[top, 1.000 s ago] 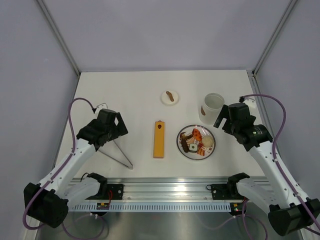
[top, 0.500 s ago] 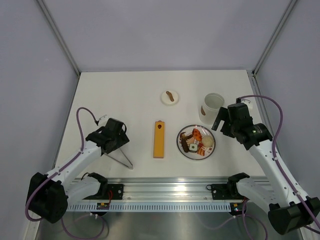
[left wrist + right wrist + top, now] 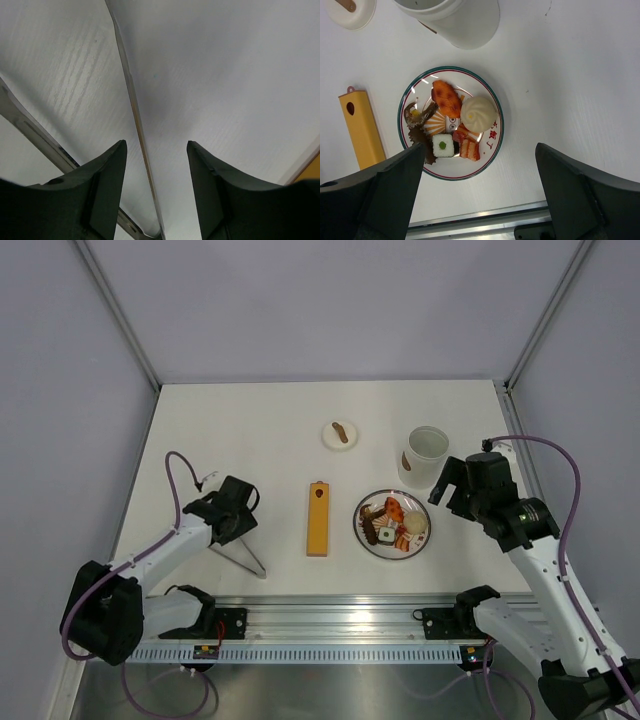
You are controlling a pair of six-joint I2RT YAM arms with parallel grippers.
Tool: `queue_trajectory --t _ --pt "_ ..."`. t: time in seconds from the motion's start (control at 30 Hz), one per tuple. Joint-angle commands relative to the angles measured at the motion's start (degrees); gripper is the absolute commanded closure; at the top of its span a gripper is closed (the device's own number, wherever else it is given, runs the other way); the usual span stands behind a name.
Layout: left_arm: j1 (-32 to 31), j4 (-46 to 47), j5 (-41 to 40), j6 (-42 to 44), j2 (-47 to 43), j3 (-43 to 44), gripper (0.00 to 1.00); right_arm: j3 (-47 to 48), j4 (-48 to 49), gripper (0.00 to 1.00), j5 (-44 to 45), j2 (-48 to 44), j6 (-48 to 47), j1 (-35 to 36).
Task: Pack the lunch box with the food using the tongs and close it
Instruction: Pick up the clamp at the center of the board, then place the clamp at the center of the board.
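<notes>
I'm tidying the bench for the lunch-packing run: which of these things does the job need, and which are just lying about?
Needed for the job: lunch box; food; tongs; small white disc, probably the lid.

Just lying about: orange bar; plate, which only carries the food.

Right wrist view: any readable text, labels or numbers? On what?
On the round patterned plate: red characters near its rim, beside the pale bun; too small to read.
On the flat orange bar, white cylindrical tub, small white round disc: no text seen.
Top and left wrist views: nothing legible.
</notes>
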Motion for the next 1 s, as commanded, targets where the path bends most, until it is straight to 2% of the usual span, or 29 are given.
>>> queue_trajectory --t 0.0,0.13,0.2,0.23,0.27,0.33,0.37,0.4,0.47,0.53,0.57,0.6,0.67,0.8,0.97 --pt "-0.2 5.1 -1.6 0.4 2.1 -0.9 0.46 0.5 -1.2 0.01 1.4 -1.9 1.5 0.2" --pt "-0.3 6.8 -0.9 1.2 4.8 -1.1 0.46 -0.1 -1.2 0.0 1.9 -1.9 2.5 0.1" --pt "-0.3 7.3 -1.1 1.8 5.3 -1.2 0.54 -0.1 -1.1 0.01 2.0 -2.0 2.7 0.1" --pt "-0.3 7.4 -1.1 2.2 5.3 -1.1 0.67 0.0 -1.0 0.01 2.2 -2.0 2.8 0.1" --pt "-0.3 7.6 -1.0 3.5 5.2 -0.8 0.75 0.1 -1.2 0.0 2.4 -2.0 2.9 0.1" --pt "-0.3 7.8 -1.2 5.8 5.4 0.6 0.87 0.6 -1.5 0.01 3.0 -2.1 3.1 0.1" --pt "-0.3 7.8 -1.5 9.1 5.5 1.3 0.97 0.7 -1.7 0.01 3.2 -2.2 3.1 0.1" --pt "-0.3 8.0 -1.7 10.7 5.7 2.1 1.0 0.9 -1.7 0.01 3.3 -2.3 3.1 0.1" --pt "-0.4 9.9 0.7 17.4 6.2 4.6 1.0 1.0 -1.7 0.0 3.9 -2.2 3.2 0.1" --pt "-0.4 11.0 3.1 20.2 7.6 6.5 1.0 1.3 -1.6 0.01 4.0 -2.0 3.3 0.1" --pt "-0.6 12.5 8.3 21.4 8.3 7.8 1.0 1.4 -1.5 0.01 4.0 -1.6 3.2 0.1" --pt "-0.7 14.2 9.8 22.3 9.3 9.0 1.0 1.6 -1.4 0.01 3.8 -1.5 3.2 0.2" --pt "-1.3 13.7 11.7 25.4 14.2 12.5 1.0 1.8 -1.5 0.0 3.6 -1.0 3.4 0.2" --pt "-2.7 10.2 13.1 32.2 22.8 24.8 1.0 2.6 -2.2 0.01 3.9 -1.5 3.4 0.1" --pt "-3.6 8.0 15.7 42.2 31.5 32.7 0.99 3.5 -4.5 0.01 4.5 -3.3 3.7 0.1"
